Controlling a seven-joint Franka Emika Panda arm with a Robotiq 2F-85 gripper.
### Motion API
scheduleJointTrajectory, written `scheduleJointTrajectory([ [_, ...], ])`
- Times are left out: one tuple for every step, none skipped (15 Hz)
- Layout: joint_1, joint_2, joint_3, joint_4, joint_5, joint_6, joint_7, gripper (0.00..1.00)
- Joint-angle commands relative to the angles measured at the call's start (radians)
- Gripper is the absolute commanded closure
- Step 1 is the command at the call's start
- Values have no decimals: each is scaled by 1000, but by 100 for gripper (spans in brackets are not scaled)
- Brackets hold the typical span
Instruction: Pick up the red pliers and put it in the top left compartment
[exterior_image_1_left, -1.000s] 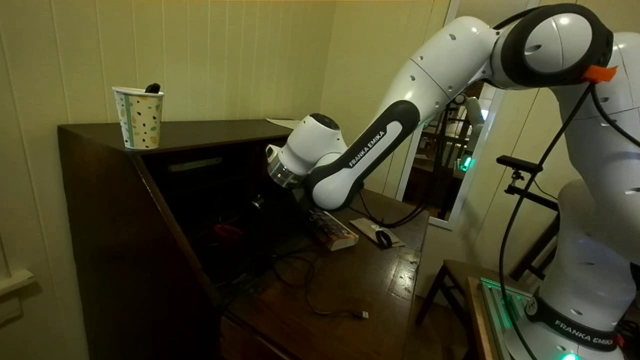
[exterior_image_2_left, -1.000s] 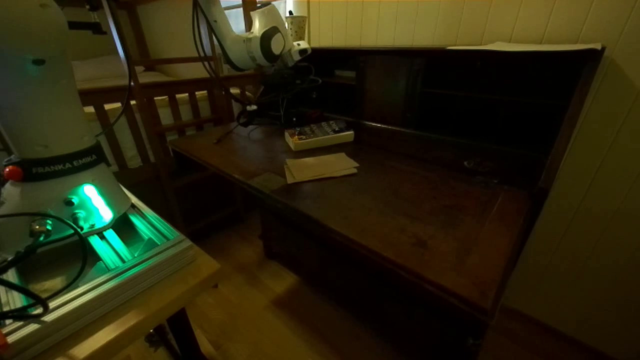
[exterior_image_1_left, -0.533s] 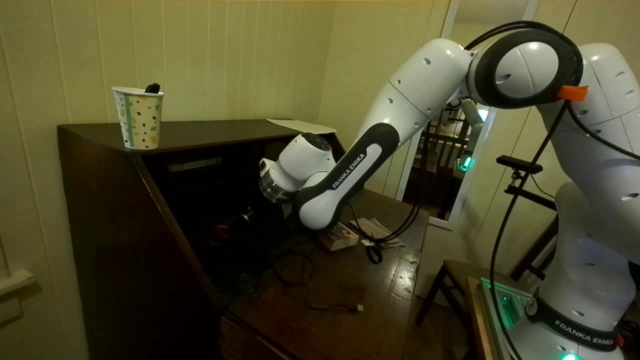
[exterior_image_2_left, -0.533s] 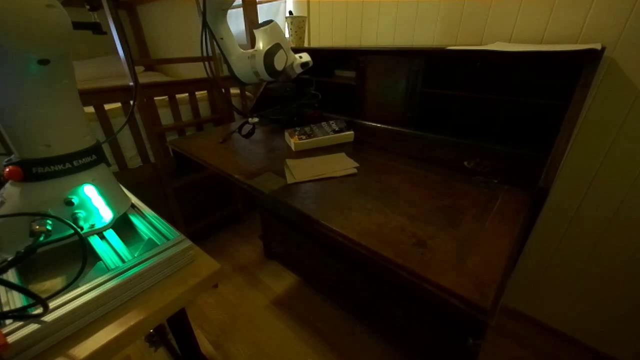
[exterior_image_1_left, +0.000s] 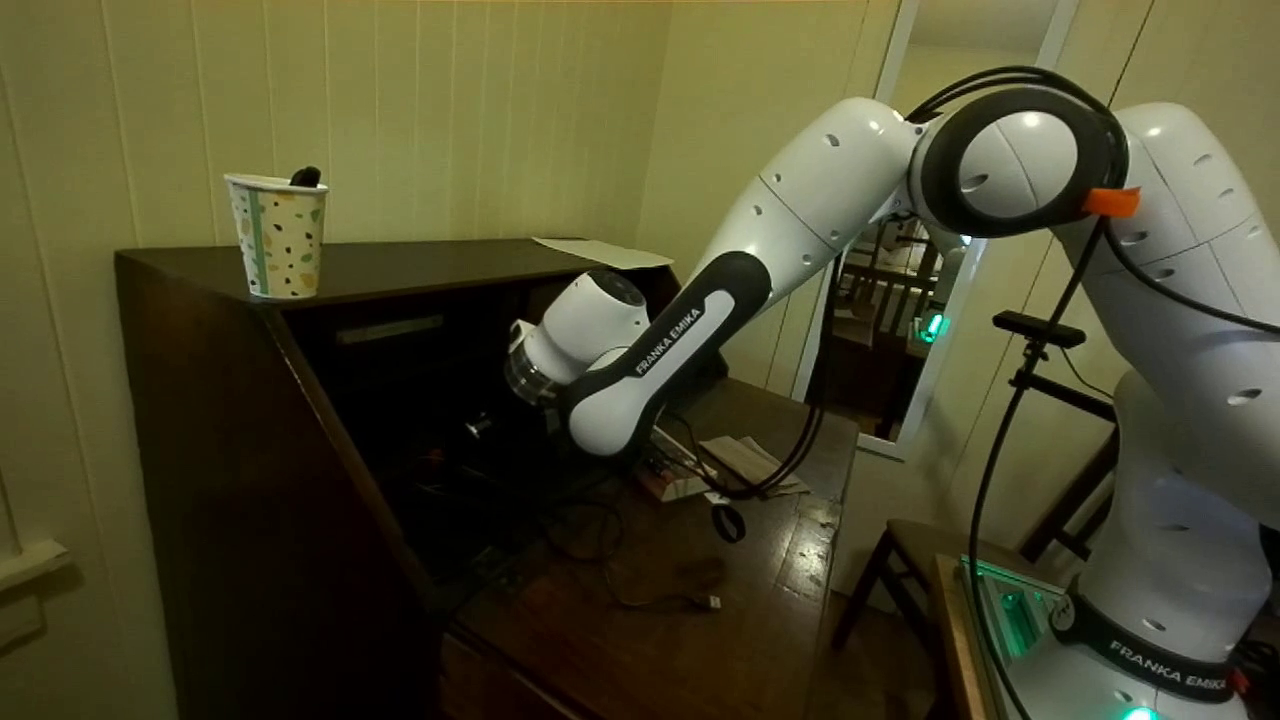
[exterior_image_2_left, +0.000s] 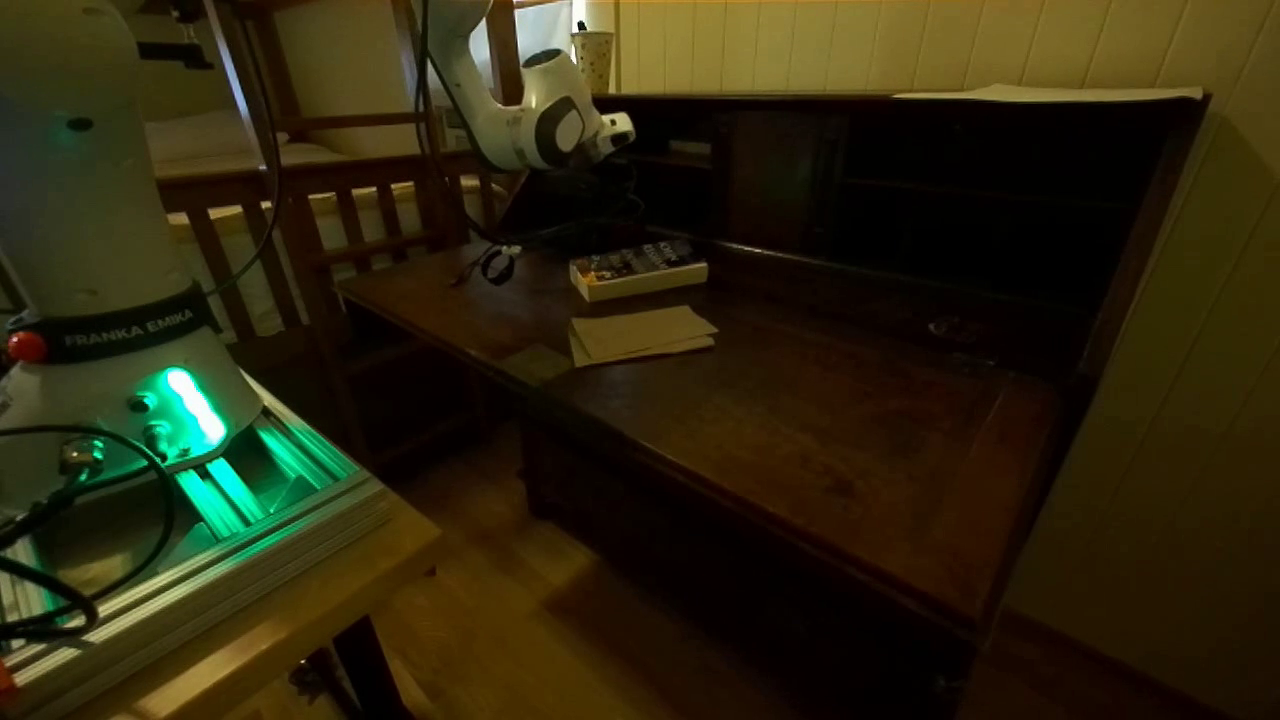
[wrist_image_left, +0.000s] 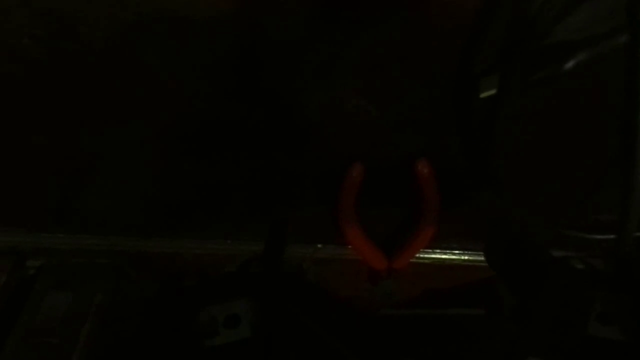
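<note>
Flanking the pliers (wrist_image_left: 361, 243) (red handles set in a V), the end effector (wrist_image_left: 387, 245) stands spread. The pliers show across a lit edge (wrist_image_left: 450, 256) in the dark recess (exterior_image_1_left: 360, 375). Farther out, in both exterior views, the worktop (exterior_image_2_left: 820, 450) carries a book (exterior_image_2_left: 645, 272) and papers (exterior_image_2_left: 645, 335); a cup (exterior_image_1_left: 283, 245) stands on the upper ledge (exterior_image_1_left: 430, 262).

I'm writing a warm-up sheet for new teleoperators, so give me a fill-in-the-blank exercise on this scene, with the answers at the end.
In the wrist view, the pliers show up in the colour ____.
The light on the robot's base glows ____.
The arm carries lettering that reads FRANKA ____.
In both exterior views, the patterned cup appears to the ____ of the pale sheet on the desk top.

Missing words: red; green; EMIKA; left.
</note>
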Motion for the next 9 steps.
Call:
scheduleJointTrajectory([
  [-40,42,49,72,26,-64,-49,0],
  [-47,49,59,81,25,-89,-54,0],
  [-57,53,73,90,24,-115,-61,0],
  [-59,56,78,98,24,-139,-65,0],
  [-63,60,82,106,24,-154,-68,3],
  [-60,60,77,113,24,-168,-65,26],
  [-54,60,67,120,22,-180,-59,28],
  [-52,59,63,122,21,-192,-58,30],
  [-46,54,55,122,20,-207,-51,36],
])
